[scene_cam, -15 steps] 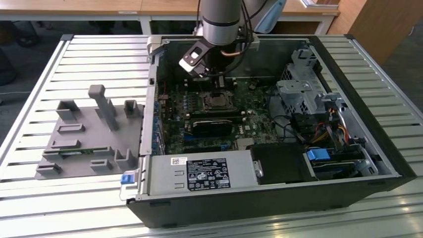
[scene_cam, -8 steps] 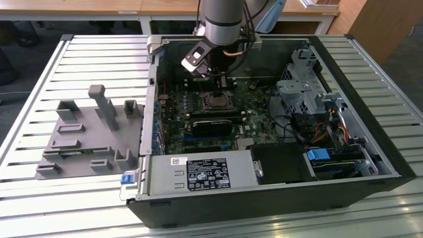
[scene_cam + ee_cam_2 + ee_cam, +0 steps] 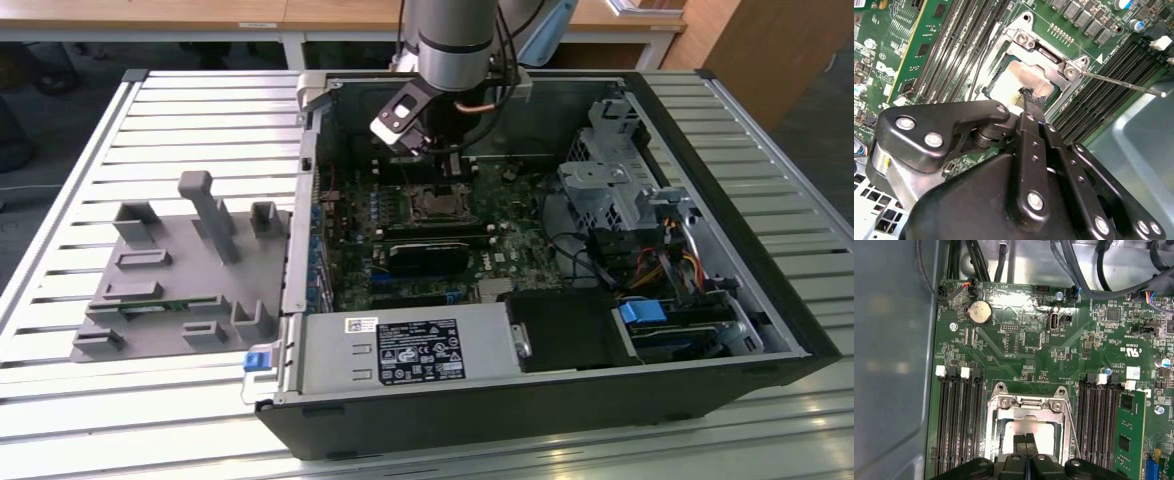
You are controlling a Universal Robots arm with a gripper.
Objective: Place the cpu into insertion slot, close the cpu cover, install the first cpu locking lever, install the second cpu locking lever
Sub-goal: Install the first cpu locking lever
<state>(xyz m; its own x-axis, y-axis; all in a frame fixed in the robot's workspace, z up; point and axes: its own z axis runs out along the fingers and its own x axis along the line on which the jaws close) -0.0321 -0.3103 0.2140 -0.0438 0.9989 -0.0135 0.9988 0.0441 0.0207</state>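
One closed hand (image 3: 1025,439) over cpu (image 3: 1011,80)

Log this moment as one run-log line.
tool: shut, tip over cpu | cpu cover: down flat around cpu | locking lever: one rod sticking out free

Silver-grey arm (image 3: 454,40) carries a black end effector (image 3: 1027,96) with silver screws.
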